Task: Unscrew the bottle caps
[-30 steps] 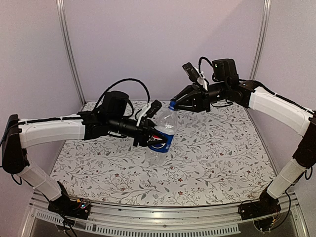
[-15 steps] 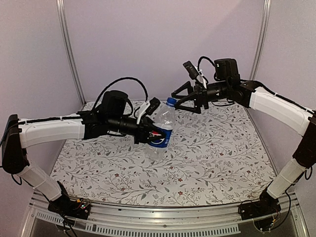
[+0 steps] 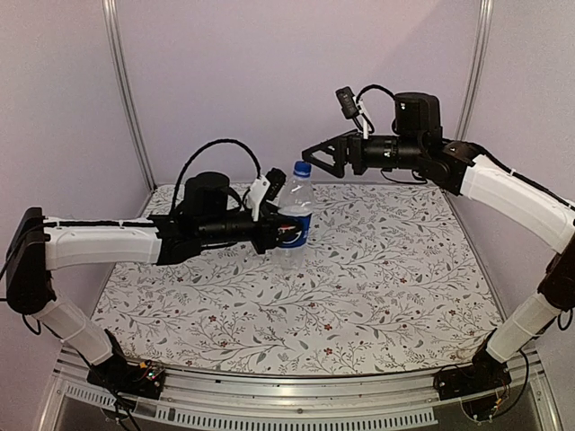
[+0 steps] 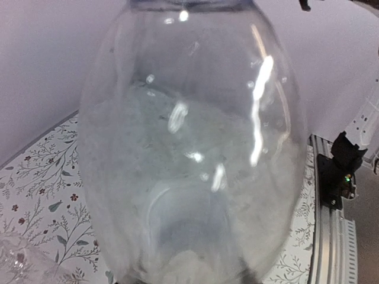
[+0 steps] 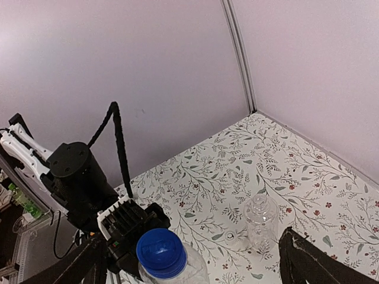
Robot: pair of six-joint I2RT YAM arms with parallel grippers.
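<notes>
- Left claw (image 3: 278, 232) is clamped tight round the Pepsi bottle (image 3: 294, 220), which is upright.
- blue cap (image 3: 302, 168) sits on top of it.
- right claw (image 3: 317, 158) gapes wide and empty just beside that top.
- plain bottle (image 5: 261, 220) stands nearby on the table (image 3: 404, 287).

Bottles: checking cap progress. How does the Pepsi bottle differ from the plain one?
The Pepsi bottle has a blue cap and label; the plain bottle shows no coloured cap or label. The left claw grips the Pepsi bottle; the plain bottle stands free. Both are clear and upright.
</notes>
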